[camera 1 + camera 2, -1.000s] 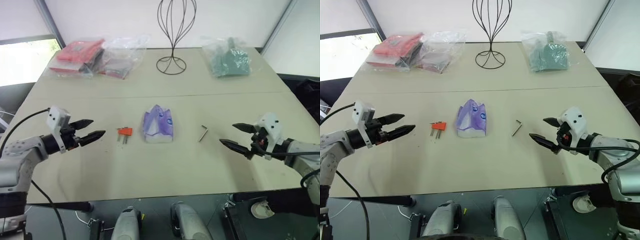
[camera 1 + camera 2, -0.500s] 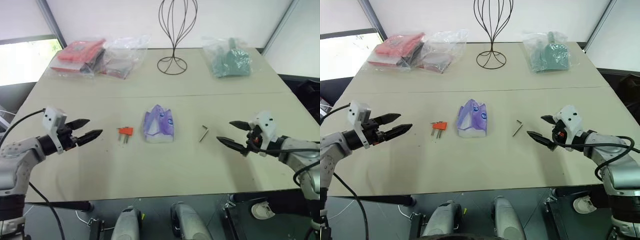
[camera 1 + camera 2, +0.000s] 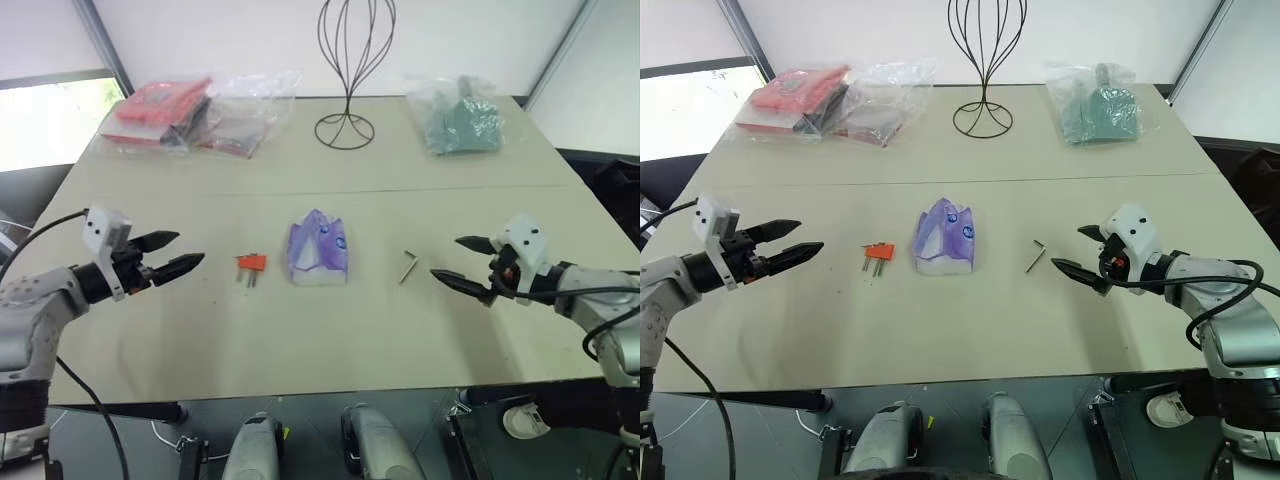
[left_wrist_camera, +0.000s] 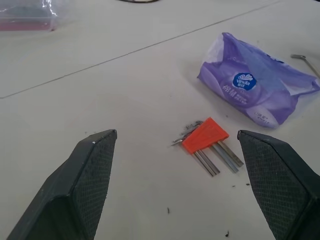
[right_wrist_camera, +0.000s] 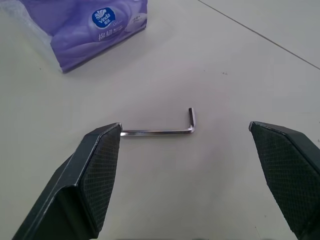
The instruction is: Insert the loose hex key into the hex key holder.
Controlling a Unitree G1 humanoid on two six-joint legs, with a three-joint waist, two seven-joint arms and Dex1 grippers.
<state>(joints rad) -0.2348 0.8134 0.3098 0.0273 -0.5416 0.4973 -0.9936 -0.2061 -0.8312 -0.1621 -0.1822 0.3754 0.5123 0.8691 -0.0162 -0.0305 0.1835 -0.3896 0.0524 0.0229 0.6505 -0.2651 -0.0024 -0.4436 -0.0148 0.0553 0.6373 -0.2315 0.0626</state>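
Right tool (image 3: 1077,250) spread, empty, near loose hex key (image 3: 1036,255) lying flat on table (image 3: 970,320); should straddle long shank squarely, descend low before pinching.

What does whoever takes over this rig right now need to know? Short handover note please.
Left gripper: open, empty, above the table, aimed at the hex key holder.
Right gripper: open, empty, aimed at the loose hex key.
Both things lie flat on the table, apart, with the purple tissue packet between them.
Done: both arms lined up, nothing gripped.
Left: pick up the key, steady the holder, insert the key.
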